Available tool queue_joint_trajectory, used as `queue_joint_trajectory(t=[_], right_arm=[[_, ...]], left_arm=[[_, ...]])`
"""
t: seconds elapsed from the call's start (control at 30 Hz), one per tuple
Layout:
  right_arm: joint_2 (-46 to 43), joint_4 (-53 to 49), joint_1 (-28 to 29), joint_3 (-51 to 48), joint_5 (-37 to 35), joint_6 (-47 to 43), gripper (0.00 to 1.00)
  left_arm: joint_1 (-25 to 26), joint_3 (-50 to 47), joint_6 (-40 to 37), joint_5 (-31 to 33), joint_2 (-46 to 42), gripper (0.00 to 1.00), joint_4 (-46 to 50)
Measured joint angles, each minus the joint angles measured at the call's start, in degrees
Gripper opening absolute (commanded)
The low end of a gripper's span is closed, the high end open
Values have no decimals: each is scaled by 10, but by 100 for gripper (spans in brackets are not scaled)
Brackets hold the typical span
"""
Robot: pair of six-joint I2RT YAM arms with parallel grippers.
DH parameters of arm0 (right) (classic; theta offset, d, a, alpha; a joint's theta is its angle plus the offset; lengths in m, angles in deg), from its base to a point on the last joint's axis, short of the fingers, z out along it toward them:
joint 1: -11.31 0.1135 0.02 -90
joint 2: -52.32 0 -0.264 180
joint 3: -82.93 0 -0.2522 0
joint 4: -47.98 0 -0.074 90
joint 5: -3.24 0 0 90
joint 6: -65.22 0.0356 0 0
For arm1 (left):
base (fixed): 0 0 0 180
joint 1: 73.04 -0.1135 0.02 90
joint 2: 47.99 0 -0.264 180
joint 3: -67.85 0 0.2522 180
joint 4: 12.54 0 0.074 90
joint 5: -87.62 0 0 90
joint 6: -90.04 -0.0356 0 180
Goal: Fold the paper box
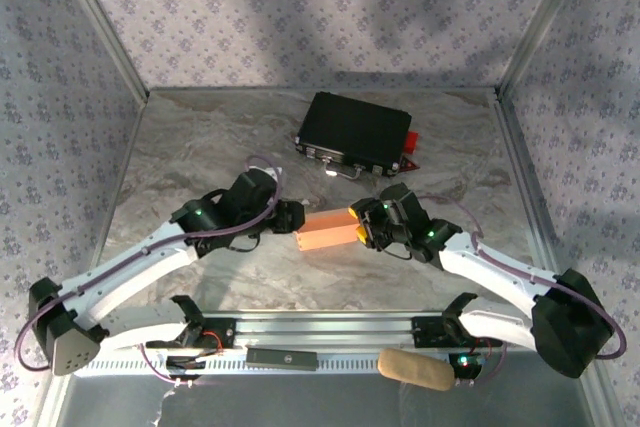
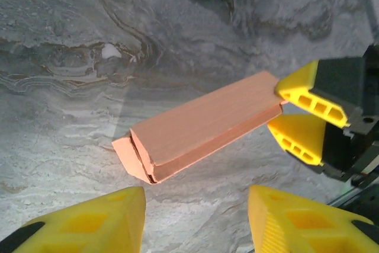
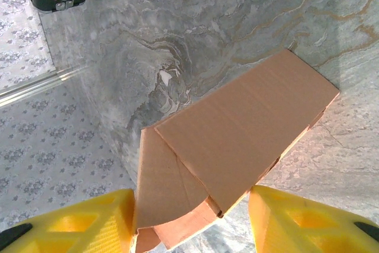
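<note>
The paper box [image 1: 325,230] is held above the desk [image 1: 200,137] in my right jaws, with the case [image 1: 355,130] behind it.

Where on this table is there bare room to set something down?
Bare marble left of the black case; also the strip between the paper box and the near rail. Crowded mid-table, around the left gripper and right gripper.

My fingers [image 2: 89,217] are showing yellow, the paper box [image 2: 201,125] is glowing salmon-orange, the table [image 1: 200,137] is swirling in grey marble veins, the far case [image 1: 355,129] is gleaming black, the walls [image 1: 300,7] are wearing lilac florals.
</note>
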Motion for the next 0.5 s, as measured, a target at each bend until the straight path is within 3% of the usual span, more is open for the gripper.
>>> queue_joint_trajectory(t=[0.13,0.5], right_arm=[[0,2,2,-3,-3,0,50],[3,18,3,-12,-4,0,43]], left_arm=[[-35,-51,32,-16,-6,45,-39],[-40,-110,82,-49,34,47,-127]])
